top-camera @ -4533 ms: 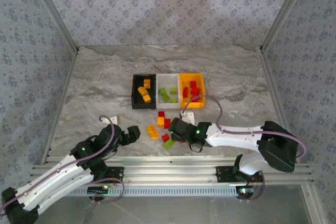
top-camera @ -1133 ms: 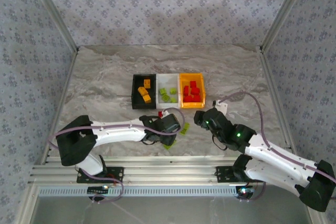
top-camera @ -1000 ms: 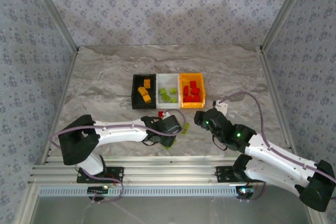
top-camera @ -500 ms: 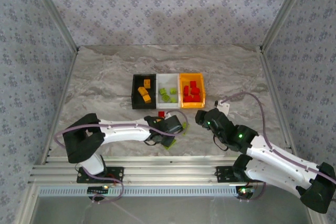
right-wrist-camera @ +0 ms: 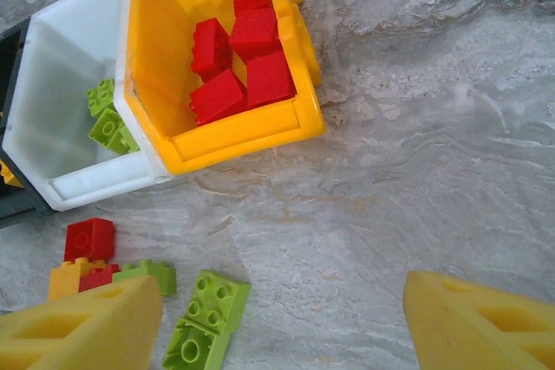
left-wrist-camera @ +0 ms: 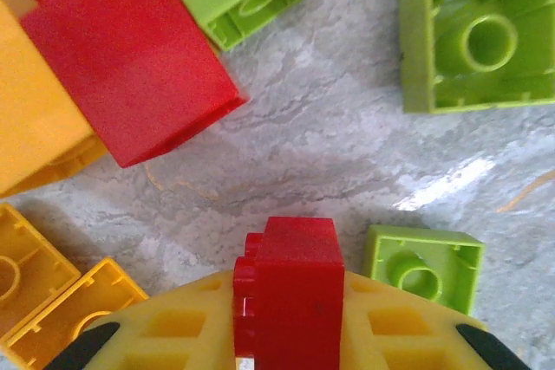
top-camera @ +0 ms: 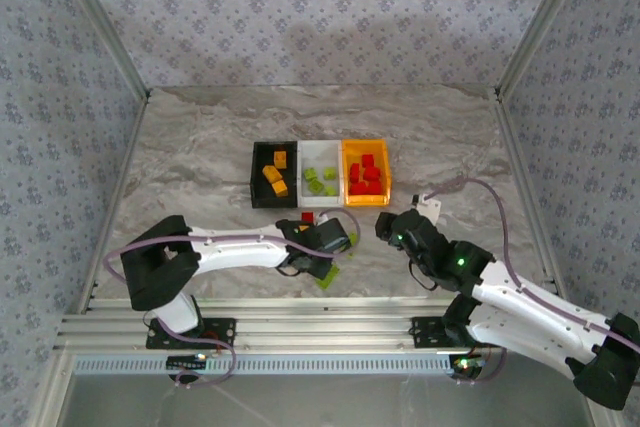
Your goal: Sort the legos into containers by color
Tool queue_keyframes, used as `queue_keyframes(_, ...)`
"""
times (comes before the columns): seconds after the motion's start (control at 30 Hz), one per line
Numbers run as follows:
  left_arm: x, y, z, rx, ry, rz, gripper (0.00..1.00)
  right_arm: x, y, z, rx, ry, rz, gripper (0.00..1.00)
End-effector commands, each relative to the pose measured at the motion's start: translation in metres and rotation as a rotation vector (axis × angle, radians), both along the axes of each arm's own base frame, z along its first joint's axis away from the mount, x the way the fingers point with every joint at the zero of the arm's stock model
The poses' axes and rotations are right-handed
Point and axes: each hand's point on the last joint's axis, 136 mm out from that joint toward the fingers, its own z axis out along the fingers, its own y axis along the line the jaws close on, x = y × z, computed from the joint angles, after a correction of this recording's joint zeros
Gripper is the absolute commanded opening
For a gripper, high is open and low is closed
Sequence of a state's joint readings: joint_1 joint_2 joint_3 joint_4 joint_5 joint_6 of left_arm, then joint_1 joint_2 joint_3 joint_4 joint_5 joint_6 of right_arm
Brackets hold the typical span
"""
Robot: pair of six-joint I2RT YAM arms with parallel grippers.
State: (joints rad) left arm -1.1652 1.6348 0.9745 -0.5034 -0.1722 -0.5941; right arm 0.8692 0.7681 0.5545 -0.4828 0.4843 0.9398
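Left gripper (left-wrist-camera: 286,322): clamped on a small red brick (left-wrist-camera: 290,283), pinched between the yellow pads (left-wrist-camera: 173,335); lifted or resting on the marble table (left-wrist-camera: 329,153), cannot tell. Close around it: a larger red brick (left-wrist-camera: 130,67) up-left, lime green bricks (left-wrist-camera: 473,36) up-right and just right of the pads, orange-yellow bricks (left-wrist-camera: 35,127) at left. Right gripper (right-wrist-camera: 282,322): jaws spread wide, nothing between them, hovering near the orange-yellow bin (right-wrist-camera: 243,132) with its red bricks (right-wrist-camera: 238,49). Joined beside that, the white bin (right-wrist-camera: 61,110) with green bricks (right-wrist-camera: 108,114), then the black bin (top-camera: 256,175) with orange-yellow ones. Loose pile just in front of the bins, at the left gripper
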Motion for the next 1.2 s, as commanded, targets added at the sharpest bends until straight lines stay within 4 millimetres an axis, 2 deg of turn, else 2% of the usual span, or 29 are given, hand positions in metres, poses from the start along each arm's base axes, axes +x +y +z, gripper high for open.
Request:
queue_keyframes(0.0, 0.016, -0.016, 0.041, -0.084, -0.062, 0.003, 0.26, -0.003, -0.014, -0.007, -0.024, 0.008, -0.052, 0.75)
queue_keyframes(0.13, 0.045, -0.035, 0.074, -0.173, -0.097, 0.019, 0.25, -0.005, -0.020, -0.013, -0.020, 0.015, -0.072, 0.75)
queue_keyframes(0.2, 0.066, -0.047, 0.092, -0.213, -0.127, 0.028, 0.25, -0.006, -0.022, -0.017, -0.019, 0.025, -0.076, 0.76)
queue_keyframes(0.3, 0.099, -0.064, 0.108, -0.256, -0.156, 0.048, 0.25, -0.006, -0.023, -0.020, -0.012, 0.036, -0.082, 0.76)
queue_keyframes(0.37, 0.122, -0.075, 0.111, -0.271, -0.163, 0.060, 0.25, -0.007, -0.023, -0.022, -0.010, 0.044, -0.080, 0.76)
queue_keyframes(0.47, 0.152, -0.088, 0.105, -0.272, -0.147, 0.079, 0.25, -0.007, -0.023, -0.023, -0.008, 0.049, -0.082, 0.76)
queue_keyframes(0.67, 0.195, -0.108, 0.095, -0.272, -0.136, 0.115, 0.26, -0.009, -0.022, -0.030, -0.007, 0.069, -0.072, 0.76)
queue_keyframes(0.83, 0.211, -0.122, 0.093, -0.282, -0.127, 0.124, 0.32, -0.008, -0.022, -0.034, 0.001, 0.079, -0.064, 0.77)
queue_keyframes(0.93, 0.212, -0.125, 0.087, -0.281, -0.111, 0.134, 0.49, -0.009, -0.021, -0.034, 0.005, 0.083, -0.060, 0.77)
queue_keyframes(1.03, 0.215, -0.130, 0.105, -0.329, -0.118, 0.139, 0.62, -0.008, -0.019, -0.033, 0.011, 0.082, -0.055, 0.78)
queue_keyframes(1.17, 0.205, -0.126, 0.133, -0.412, -0.136, 0.141, 0.71, -0.005, -0.013, -0.031, 0.016, 0.073, -0.031, 0.79)
